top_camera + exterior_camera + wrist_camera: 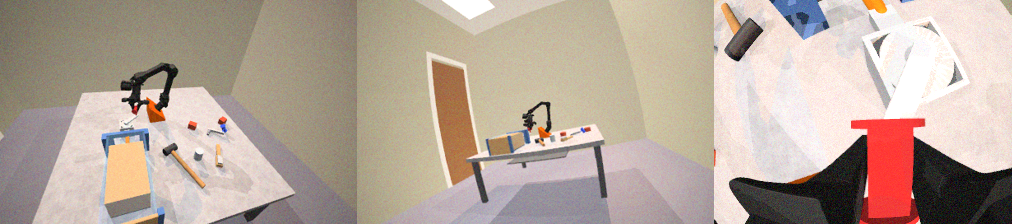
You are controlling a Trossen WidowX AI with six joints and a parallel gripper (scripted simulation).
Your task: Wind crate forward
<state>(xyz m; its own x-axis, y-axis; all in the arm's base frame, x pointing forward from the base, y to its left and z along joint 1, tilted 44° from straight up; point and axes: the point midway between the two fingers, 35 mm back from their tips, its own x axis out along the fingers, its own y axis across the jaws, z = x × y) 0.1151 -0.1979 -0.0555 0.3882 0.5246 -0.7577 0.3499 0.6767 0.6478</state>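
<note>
My gripper [135, 106] [886, 140] is shut on the red grip [135, 109] [890, 170] of the winch handle. The handle's white crank arm [132, 119] [905, 92] reaches from the grip over the top of the winch [127, 125] [944, 62]. The key and the round hole are hidden under the arm's end. An orange strap [127, 140] [876, 4] runs from the winch towards the crate. The tan crate [127, 169] sits in the clear-panelled rack and looks flat, with a gap between its front and the blue frame [125, 134] [804, 17] at the mouth.
A black-headed mallet [185, 165] [744, 40] lies right of the rack in the top view. Beyond it are a grey cylinder [198, 154], a wooden-handled tool [219, 154], a grey bracket [215, 132], a blue piece [224, 128] and two red blocks. An orange wedge [154, 111] stands beside the arm's base.
</note>
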